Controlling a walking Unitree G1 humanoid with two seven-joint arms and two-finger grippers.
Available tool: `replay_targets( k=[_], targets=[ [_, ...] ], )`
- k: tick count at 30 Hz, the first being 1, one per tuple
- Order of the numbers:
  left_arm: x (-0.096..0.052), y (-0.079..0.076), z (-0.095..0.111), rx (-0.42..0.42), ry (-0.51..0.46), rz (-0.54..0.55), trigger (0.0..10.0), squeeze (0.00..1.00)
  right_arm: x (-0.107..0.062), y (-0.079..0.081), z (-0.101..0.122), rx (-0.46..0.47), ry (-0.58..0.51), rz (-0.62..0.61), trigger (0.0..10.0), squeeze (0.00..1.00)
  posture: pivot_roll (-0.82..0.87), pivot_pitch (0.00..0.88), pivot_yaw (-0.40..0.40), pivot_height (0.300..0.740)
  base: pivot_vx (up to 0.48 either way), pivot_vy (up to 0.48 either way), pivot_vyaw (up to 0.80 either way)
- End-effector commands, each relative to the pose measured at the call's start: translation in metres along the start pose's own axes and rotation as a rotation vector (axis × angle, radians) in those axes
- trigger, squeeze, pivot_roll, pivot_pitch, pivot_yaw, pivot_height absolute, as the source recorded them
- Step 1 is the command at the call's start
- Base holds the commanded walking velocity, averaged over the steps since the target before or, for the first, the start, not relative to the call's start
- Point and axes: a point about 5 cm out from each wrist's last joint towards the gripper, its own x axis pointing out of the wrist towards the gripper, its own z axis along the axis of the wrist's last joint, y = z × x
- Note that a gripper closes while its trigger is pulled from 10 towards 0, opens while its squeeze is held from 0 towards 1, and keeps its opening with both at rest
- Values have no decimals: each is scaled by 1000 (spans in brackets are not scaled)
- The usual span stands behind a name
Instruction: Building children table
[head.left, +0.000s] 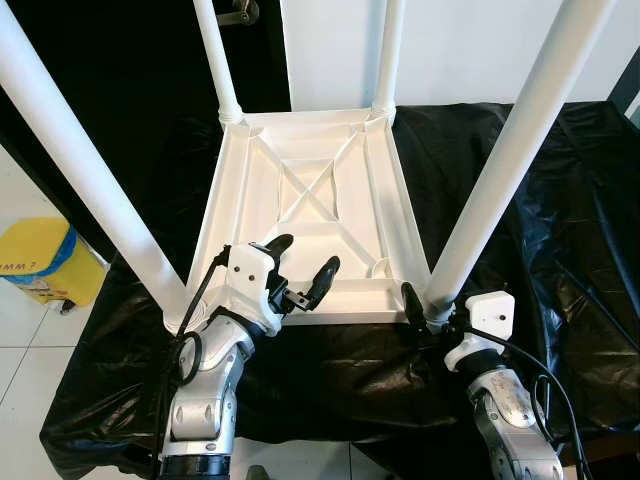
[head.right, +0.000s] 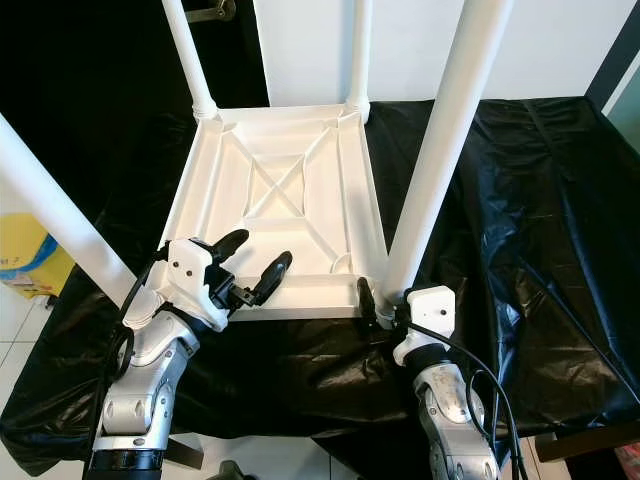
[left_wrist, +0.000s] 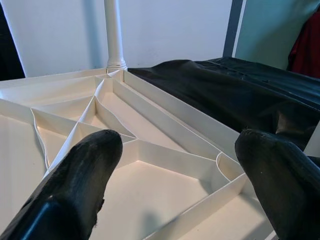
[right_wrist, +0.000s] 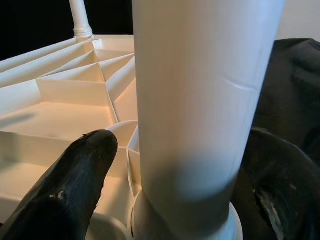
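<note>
The white children's table (head.left: 300, 300) lies upside down on a black sheet, its ribbed underside up and its legs pointing upward. My left gripper (head.left: 308, 252) hovers open just above the near edge of the underside, with nothing between its fingers (left_wrist: 80, 165). My right gripper (head.left: 432, 305) sits at the base of the near right leg (head.left: 500, 170). Its two fingers straddle that leg (right_wrist: 200, 100) at full width, and a thin gap shows beside one finger (right_wrist: 75, 185). The other finger is partly hidden behind the leg.
The black sheet (head.left: 540, 300) covers the work surface and hangs over its near edge. A yellow bin (head.left: 40, 262) stands on the tiled floor to the left. The near left leg (head.left: 80, 170) slants up beside my left arm. A white wall is behind.
</note>
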Motion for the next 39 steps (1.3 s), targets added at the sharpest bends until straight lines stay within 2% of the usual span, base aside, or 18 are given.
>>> replay_targets(
  k=[1,27,39],
  targets=[
    [-2,11,-5,5,22,238,10000,0,2,-2,0,-6,-2,-6,10000,0,-132,24,37,740,-240,0,0],
    [-2,7,-9,-8,45,223,10000,0,4,-5,-1,-18,-2,-22,10000,0,-133,28,34,740,-267,0,0],
    [4,5,-1,-13,-2,255,10000,0,6,-7,1,-26,-7,-29,10000,0,-134,40,18,740,0,0,0]
  ],
)
